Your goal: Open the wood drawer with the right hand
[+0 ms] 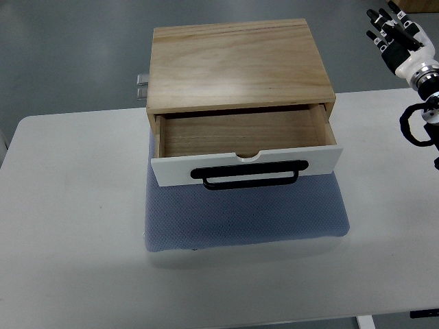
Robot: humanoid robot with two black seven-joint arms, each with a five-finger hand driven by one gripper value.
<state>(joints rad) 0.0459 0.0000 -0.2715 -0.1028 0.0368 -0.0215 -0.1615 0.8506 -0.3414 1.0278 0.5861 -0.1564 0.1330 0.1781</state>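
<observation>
A wooden box (240,62) stands on a blue-grey pad in the middle of the table. Its drawer (240,133) is pulled out toward me and shows an empty wooden inside. The drawer has a white front panel (171,173) with a black bar handle (248,176). My right hand (392,31) is raised at the top right corner, well away from the drawer, with its black fingers spread and holding nothing. The left arm does not show.
The blue-grey pad (247,219) lies on a white table (68,226). A small metal part (141,85) sticks out at the box's left rear. Grey floor lies beyond the table's far edge.
</observation>
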